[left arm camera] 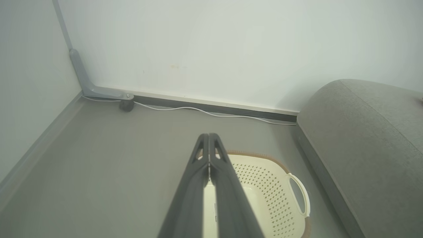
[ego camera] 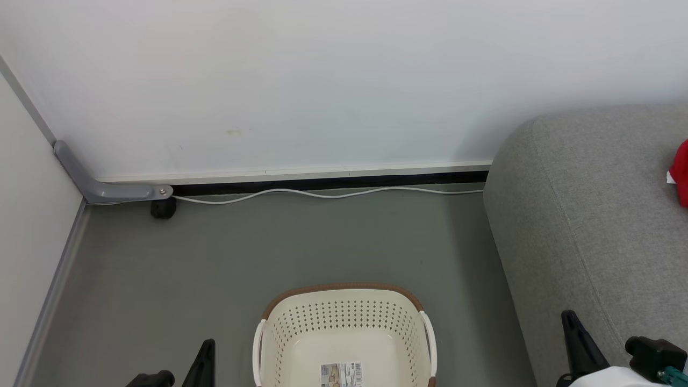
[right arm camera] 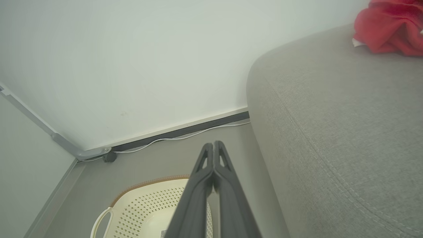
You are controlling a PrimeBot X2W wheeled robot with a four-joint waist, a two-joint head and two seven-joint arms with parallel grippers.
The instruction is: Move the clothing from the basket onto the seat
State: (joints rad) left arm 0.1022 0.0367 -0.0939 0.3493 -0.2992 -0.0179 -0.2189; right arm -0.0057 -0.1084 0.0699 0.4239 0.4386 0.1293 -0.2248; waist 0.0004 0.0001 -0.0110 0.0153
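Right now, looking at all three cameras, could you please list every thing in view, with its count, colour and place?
seat: one, grey, at the right, by the white wall.
clothing: one red heap on the seat; number of garments unclear.
basket: one, cream with brown rim, on the grey floor, left of the seat.
label: one, white paper, on the basket's bottom.
cable: one, white, along the wall's foot.
bracket: one, grey, in the left corner.
knob: one, black, under the bracket's end.
left tool: one, dark, shut, holding nothing, left of the basket.
right tool: one, dark, shut, holding nothing, beside the seat.
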